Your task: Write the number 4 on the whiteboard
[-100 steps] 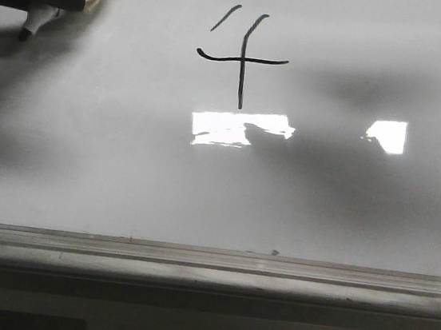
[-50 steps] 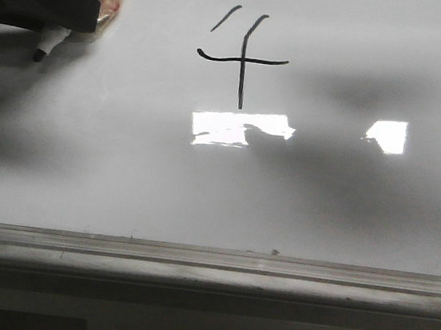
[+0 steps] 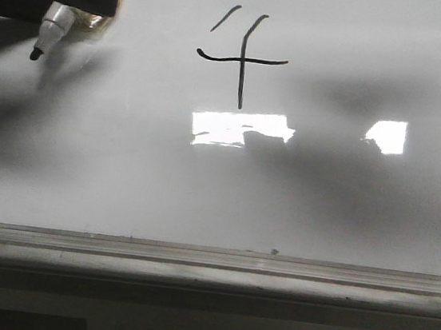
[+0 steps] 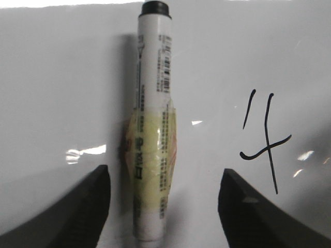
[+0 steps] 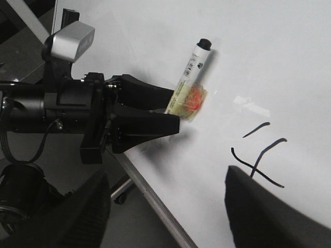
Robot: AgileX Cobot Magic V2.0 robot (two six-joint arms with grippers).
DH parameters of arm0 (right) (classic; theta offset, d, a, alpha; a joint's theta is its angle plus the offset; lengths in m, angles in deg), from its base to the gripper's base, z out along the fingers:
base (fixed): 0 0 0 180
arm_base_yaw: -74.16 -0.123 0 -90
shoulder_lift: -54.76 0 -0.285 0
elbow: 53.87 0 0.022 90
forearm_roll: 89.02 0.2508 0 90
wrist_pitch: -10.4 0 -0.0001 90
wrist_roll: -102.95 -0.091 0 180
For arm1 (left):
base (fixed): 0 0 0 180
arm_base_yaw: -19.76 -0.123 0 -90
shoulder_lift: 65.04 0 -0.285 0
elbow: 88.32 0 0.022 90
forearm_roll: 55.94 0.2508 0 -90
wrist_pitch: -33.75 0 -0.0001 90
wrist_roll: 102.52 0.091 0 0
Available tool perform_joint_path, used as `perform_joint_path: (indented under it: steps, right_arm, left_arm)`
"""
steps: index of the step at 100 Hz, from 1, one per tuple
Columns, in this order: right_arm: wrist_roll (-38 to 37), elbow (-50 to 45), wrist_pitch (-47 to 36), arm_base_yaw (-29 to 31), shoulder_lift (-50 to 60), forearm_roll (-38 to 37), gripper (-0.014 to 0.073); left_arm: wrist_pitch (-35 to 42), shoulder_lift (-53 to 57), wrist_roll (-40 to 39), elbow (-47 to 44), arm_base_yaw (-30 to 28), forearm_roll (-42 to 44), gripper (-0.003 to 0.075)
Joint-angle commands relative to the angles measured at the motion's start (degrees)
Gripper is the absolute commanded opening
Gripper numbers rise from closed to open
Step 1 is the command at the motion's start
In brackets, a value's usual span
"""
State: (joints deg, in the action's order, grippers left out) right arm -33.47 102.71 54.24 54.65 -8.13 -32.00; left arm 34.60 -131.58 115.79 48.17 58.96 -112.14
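Number 4 [image 3: 243, 56] was drawn in black on the upper middle of the whiteboard [image 3: 334, 219]. Left gripper [image 5: 155, 111] stood open around a taped marker [image 4: 151, 129], tip [image 3: 35, 54] off to the 4's left. Right gripper [image 5: 165, 206] stood open, holding nothing.

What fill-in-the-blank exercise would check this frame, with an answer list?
1. The digit drawn on the whiteboard is ___.
2. The marker lies between the fingers of the ___ claw.
3. The marker's tip points ___ the drawn number 4, not at it.
4. The band of tape wrapped around the marker is ___ in colour.

Missing words: 4; left; away from; yellow
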Motion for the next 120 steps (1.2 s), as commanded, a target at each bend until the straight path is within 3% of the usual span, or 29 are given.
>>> perform_joint_path:
  steps: [1, 12, 22, 31, 39, 43, 53, 76, 98, 120]
  right_arm:
    - [0.2, 1.9, -2.7, 0.2, 1.6, 1.3, 0.0426]
    - [0.1, 1.9, -3.4, 1.7, 3.4, -0.8, 0.0379]
    - [-0.2, 1.9, -3.8, 4.9, 5.6, -2.9, 0.0266]
    - [-1.4, 1.6, -3.9, 8.7, 8.0, -4.6, 0.0098]
    - [-1.4, -0.3, -5.1, 11.4, 10.7, -5.7, -0.0075]
    - [-1.4, -1.8, -6.1, 12.5, 12.4, -6.2, -0.0063]
    - [-0.2, -6.7, -10.8, 13.6, 17.2, -6.8, -0.0062]
    - [8.2, -19.4, -18.7, 13.6, 32.8, -6.8, -0.0066]
    - [8.4, -30.5, -22.9, 13.6, 47.4, -6.8, -0.0066]
    - [8.4, -37.1, -22.9, 13.6, 52.6, -6.8, -0.0066]
  left_arm:
    - [2.9, 2.9, 0.2, 1.4, -0.1, 2.3, 0.0465]
    - [1.8, 7.4, 0.2, 1.4, -0.1, 6.6, 0.0464]
    - [0.8, 12.7, 0.2, 1.4, -0.1, 12.1, 0.0461]
    - [0.2, 17.0, 0.2, 1.4, -0.1, 15.8, 0.0437]
    - [-0.8, 21.0, 0.2, 1.4, -0.1, 18.1, 0.0326]
    - [-1.8, 22.5, 0.2, 1.4, -0.1, 19.1, 0.0251]
    - [-4.6, 26.2, 0.2, 1.0, -0.1, 20.5, -0.0025]
    - [-5.1, 35.9, 0.2, -6.1, -0.1, 20.8, -0.002]
    - [-3.5, 48.3, 0.2, -13.7, -0.1, 18.5, -0.002]
    - [-3.3, 53.2, 0.0, -16.2, -0.1, 17.4, -0.002]
